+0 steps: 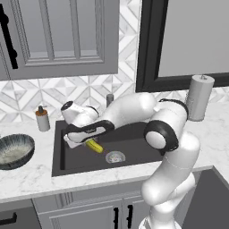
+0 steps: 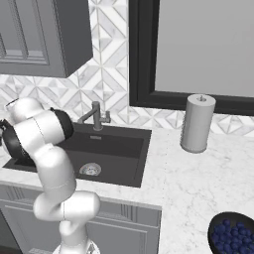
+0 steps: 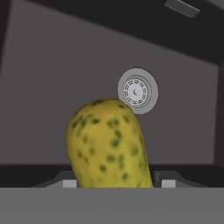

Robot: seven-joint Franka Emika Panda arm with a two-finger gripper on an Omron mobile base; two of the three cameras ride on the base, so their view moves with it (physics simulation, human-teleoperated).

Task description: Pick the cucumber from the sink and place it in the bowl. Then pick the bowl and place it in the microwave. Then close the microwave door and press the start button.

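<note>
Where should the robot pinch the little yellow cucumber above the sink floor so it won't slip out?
Across its narrow middle, coming from above. The cucumber is long and rounded and is held in the gripper above the sink floor, so pinching its slim sides probably holds better than its ends.

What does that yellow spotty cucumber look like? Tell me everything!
The cucumber is short, plump and rounded at the end, yellow with dark green speckles. It hangs in the gripper above the dark sink floor. The gripper has it between its fingers; it is lifted off the sink floor.
</note>
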